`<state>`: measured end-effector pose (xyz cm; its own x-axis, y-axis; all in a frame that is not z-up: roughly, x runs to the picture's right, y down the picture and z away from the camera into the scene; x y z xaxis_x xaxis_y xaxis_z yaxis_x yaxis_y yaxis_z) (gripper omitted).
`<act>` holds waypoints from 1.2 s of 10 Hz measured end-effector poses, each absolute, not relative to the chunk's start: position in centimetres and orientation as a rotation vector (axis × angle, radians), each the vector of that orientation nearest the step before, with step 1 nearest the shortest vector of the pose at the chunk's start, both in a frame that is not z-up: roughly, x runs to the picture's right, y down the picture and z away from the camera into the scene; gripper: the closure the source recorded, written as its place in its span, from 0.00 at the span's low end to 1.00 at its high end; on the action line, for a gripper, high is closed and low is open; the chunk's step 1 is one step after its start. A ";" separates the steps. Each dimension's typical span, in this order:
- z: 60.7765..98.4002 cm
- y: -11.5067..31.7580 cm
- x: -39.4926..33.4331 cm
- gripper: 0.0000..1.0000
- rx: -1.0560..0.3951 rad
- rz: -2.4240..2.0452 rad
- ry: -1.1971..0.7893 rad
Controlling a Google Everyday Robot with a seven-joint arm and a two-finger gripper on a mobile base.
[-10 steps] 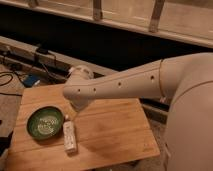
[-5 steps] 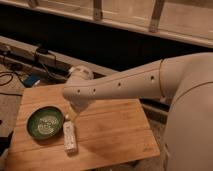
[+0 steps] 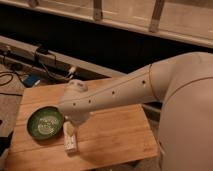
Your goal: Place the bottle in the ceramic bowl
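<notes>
Wooden table (image 3: 117, 137), gripper (image 3: 74, 123) mostly hidden under arm (image 3: 115, 92), above bottle (image 3: 70, 142), bowl (image 3: 45, 122) beside

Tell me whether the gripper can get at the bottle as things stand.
Probably yes: the gripper hangs open just above the bottle, which lies on the table, with nothing visibly between.
</notes>
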<state>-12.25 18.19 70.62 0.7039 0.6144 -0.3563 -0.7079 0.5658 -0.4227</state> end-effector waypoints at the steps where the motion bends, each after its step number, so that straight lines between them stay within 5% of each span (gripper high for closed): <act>1: 71.0 19.3 -12.1 0.20 -0.595 0.790 0.181; 12: 72.0 21.8 -16.8 0.20 -0.684 0.779 0.103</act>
